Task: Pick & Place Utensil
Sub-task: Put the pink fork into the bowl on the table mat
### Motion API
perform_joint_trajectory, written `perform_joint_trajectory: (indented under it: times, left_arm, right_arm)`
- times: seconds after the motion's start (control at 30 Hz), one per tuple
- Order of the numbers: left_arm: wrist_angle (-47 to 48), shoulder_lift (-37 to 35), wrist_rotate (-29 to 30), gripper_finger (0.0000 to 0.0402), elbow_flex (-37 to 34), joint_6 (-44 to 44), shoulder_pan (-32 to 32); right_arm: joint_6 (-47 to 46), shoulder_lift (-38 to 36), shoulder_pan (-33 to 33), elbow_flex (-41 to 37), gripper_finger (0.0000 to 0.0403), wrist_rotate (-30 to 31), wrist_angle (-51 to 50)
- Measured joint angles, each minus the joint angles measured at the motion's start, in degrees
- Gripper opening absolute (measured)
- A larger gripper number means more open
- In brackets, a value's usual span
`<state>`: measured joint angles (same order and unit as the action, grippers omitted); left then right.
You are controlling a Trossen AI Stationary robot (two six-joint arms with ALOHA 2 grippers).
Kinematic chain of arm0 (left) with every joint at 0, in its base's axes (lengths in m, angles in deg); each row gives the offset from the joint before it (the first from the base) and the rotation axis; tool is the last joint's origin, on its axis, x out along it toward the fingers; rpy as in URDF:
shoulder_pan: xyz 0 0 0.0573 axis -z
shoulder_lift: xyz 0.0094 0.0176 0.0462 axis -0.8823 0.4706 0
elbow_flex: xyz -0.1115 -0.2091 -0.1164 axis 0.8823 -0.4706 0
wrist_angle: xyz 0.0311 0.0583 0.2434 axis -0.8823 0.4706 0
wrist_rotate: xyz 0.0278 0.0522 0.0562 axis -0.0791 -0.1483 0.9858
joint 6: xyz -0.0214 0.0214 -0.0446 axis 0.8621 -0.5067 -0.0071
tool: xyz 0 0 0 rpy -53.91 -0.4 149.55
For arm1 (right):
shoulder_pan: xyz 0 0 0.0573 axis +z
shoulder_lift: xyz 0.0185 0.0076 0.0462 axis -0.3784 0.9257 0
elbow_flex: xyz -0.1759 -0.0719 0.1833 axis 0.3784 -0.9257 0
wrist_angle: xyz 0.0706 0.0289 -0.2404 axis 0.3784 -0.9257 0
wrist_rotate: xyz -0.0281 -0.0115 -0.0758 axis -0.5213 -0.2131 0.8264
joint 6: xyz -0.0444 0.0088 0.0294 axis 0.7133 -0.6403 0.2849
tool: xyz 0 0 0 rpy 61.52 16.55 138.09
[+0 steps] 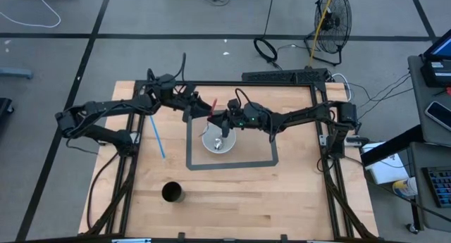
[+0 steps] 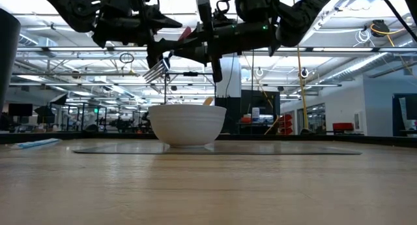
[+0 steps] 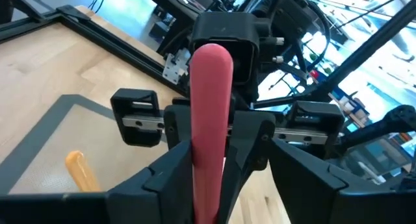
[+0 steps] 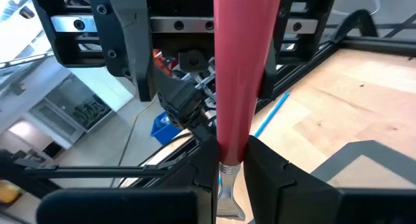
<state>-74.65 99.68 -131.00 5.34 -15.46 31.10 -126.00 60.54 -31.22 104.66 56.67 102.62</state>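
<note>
Hanging in the air above the white bowl (image 1: 218, 141) near the centre of the high view, the red-handled fork (image 2: 171, 55) sits tilted, its tines (image 2: 155, 70) pointing down to the left in the low view. The right gripper (image 4: 233, 169) has its jaws clamped on the red handle just above the metal neck. The left gripper (image 3: 209, 178) faces it from the other side — its jaws stand apart around the handle's far end, flanking it without pressing. Inside the bowl, an orange-handled utensil (image 3: 81, 170) pokes above the rim. The bowl rests within a dark taped rectangle (image 1: 232, 164) on the wooden worktop (image 1: 282, 194). A blue straw (image 1: 157, 135) lies left of the rectangle, and a dark cup (image 1: 173, 193) stands toward the lower left.
</note>
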Motion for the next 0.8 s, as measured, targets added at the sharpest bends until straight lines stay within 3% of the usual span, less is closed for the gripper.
perform_joint_trajectory:
  times: [0.23,0.5,0.63,0.8]
  left_arm:
    - [1.66,0.0,4.03,0.0177,0.0,-1.84,0.93]
    - [2.15,0.0,4.94,0.0052,0.0,-3.6,0.98]
    - [2.1,0.0,5.89,0.0012,0.0,-3.68,0.96]
    - [2.03,-0.02,5.93,0.0027,0.0,-3.66,0.98]
  right_arm:
    - [-0.36,0.0,-0.2,0.0,0.004,-0.34,-0.02]
    - [-0.42,-0.07,0.08,0.01,0.004,-0.16,-0.03]
    - [-0.48,-0.07,0.08,0.0,0.0037,-0.24,-0.21]
    - [-0.3,-0.07,0.12,0.0,0.0024,-0.63,-0.15]
